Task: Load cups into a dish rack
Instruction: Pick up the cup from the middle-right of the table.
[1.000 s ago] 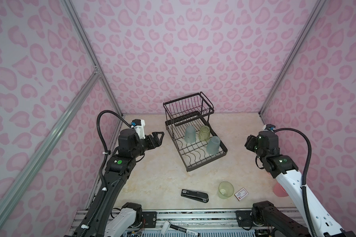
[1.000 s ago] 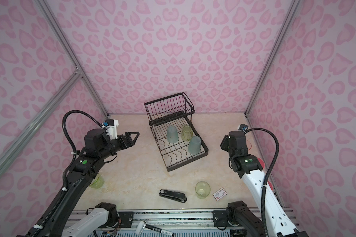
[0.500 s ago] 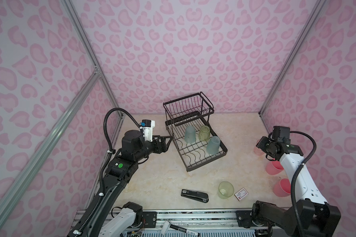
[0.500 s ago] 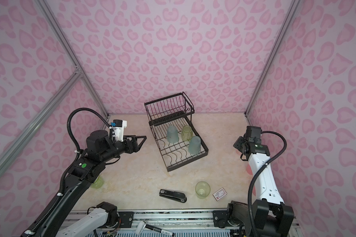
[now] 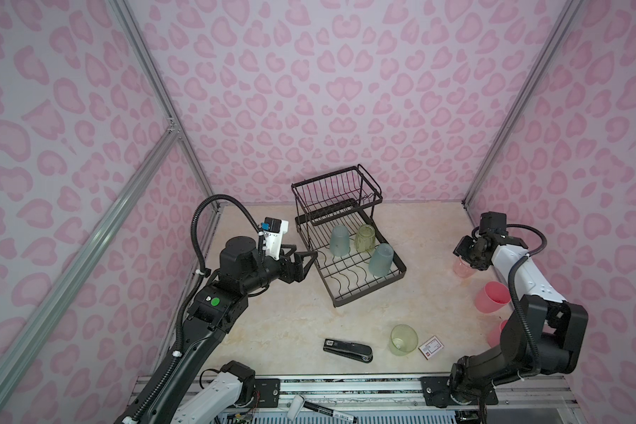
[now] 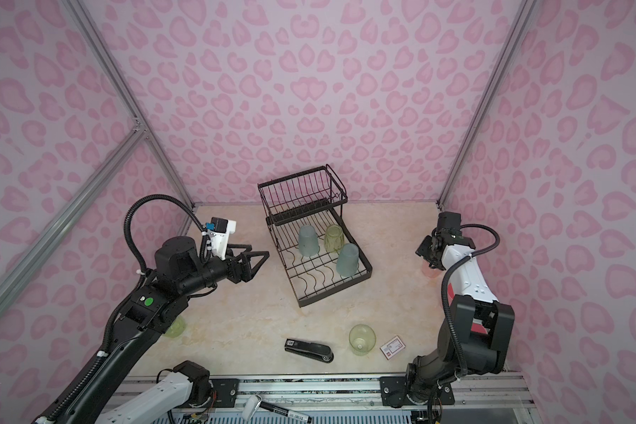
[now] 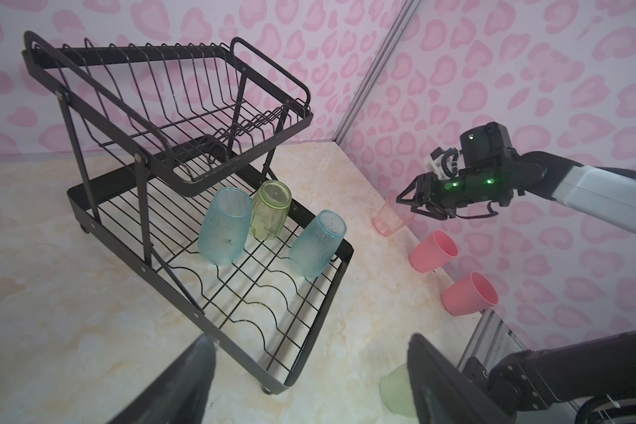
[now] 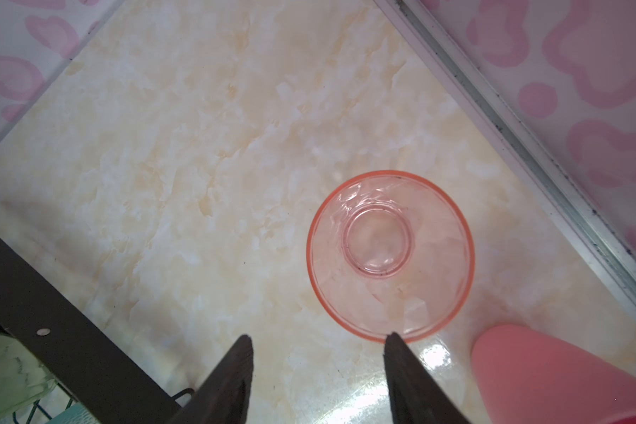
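Left arm: elbow raised near the left wall, forearm reaching about level toward the dish rack.
Left fingers: spread wide and empty, hanging above the counter just short of the rack's lower tray.
Right arm: upper link rising from the base, forearm stretched back along the right wall, wrist bent downward.
Right fingers: parted to a middling gap and pointing down with nothing between them. One tip is at the rim of the clear pink cup; I cannot tell whether it touches.
Clear pink cup: upright on the counter, mouth up, close to the right wall.
Opaque pink cups: two, mouth up along the same wall, nearer the arm's base.
Rack load: two teal cups and a yellow-green cup, mouth down on the lower tray.
Loose cups: one green cup upright between the stapler and a small card. Another green cup is partly hidden behind the left arm.
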